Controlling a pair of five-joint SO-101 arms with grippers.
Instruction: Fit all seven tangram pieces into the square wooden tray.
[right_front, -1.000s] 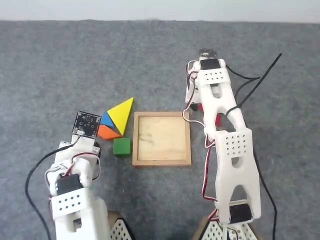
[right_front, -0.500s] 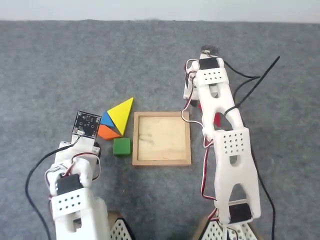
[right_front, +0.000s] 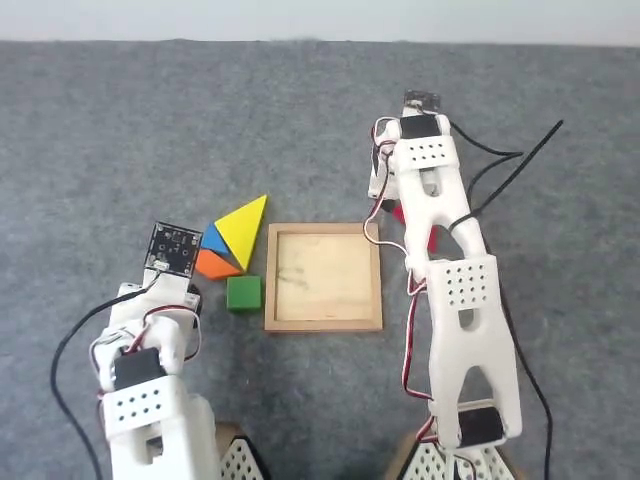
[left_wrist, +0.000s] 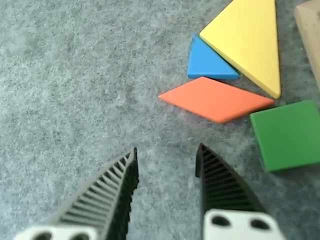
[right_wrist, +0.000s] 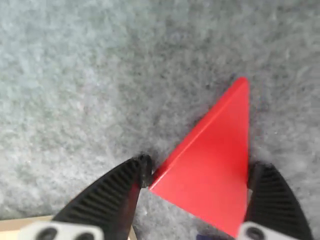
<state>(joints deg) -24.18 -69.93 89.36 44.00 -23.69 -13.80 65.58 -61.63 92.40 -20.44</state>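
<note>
The square wooden tray lies between the arms with nothing in it. To its left lie a yellow triangle, a blue triangle, an orange parallelogram and a green square. My left gripper hangs open above the carpet just short of the orange parallelogram. My right gripper is low over a red triangle flat on the carpet, beyond the tray's far right corner. One finger stands on each side of it, close to its edges.
Grey carpet covers the table. The right arm stretches along the tray's right side and hides most of the red triangle from above. A corner of the tray lies beside the yellow triangle.
The right arm has stretched slightly farther from its base over the red triangle. The left arm and the pieces have not moved.
</note>
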